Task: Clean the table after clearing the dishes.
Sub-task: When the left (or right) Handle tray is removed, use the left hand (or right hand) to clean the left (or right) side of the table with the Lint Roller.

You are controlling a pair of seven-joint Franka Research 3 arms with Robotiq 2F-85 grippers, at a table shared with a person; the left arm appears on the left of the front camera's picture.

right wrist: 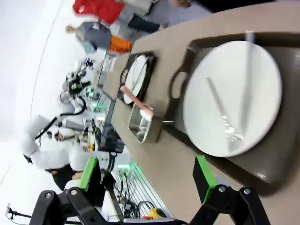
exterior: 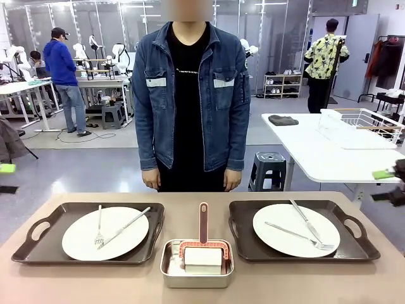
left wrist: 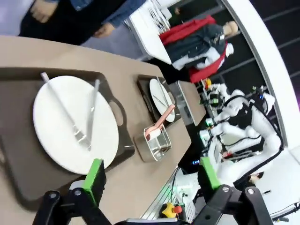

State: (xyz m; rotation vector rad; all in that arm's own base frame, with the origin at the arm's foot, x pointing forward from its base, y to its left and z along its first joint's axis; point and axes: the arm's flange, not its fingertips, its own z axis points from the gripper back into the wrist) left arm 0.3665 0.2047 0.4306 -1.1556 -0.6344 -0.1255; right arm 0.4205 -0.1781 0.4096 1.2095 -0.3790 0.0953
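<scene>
On the tan table lie two dark brown trays, the left tray and the right tray. Each carries a white plate with a silver fork and knife: left plate, right plate. In the left wrist view my left gripper hangs open above the near table edge, beside the left plate. In the right wrist view my right gripper is open over the table edge near the right plate. Nothing sits between either pair of fingers.
A steel pan at the front middle holds a white sponge block under a pink-handled scrubber. A person in a denim jacket stands at the far edge, hands down. A white table with a wire basket stands behind on the right.
</scene>
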